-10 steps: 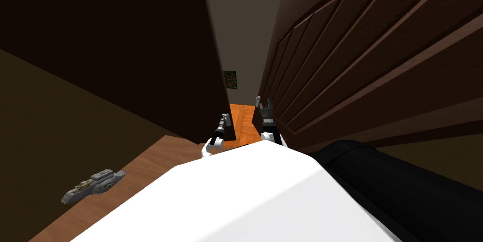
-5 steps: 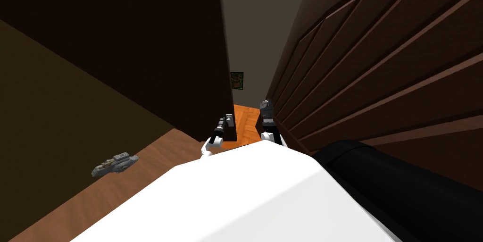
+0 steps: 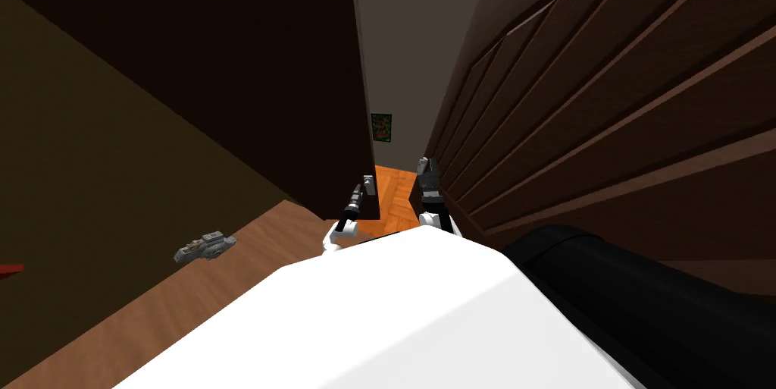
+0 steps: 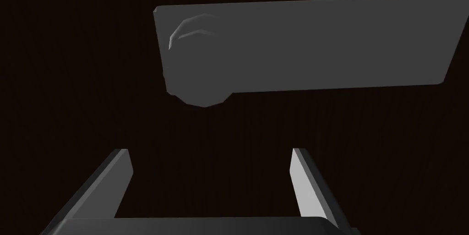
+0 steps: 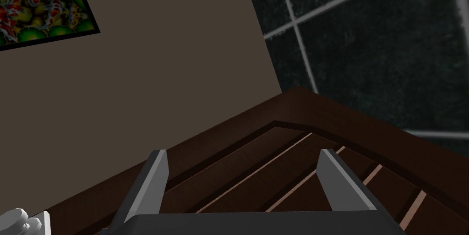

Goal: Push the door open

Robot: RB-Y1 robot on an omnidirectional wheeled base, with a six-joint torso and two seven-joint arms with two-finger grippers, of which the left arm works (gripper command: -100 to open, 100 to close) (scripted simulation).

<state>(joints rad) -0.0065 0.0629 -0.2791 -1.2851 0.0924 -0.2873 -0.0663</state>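
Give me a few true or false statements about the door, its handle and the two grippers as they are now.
1. The left gripper is open, pointing at the grey handle plate on the dark door. True.
2. The right gripper is shut on the handle. False: it is open and holds nothing.
3. Past the door's edge, orange floor shows. True.
4. The picture hangs on the door. False: it hangs on the wall beyond the gap.

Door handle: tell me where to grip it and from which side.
Grip the door handle by its round knob, not by the long flat plate, coming straight at the door. The open left gripper likely needs no quarter turn: the knob is round.
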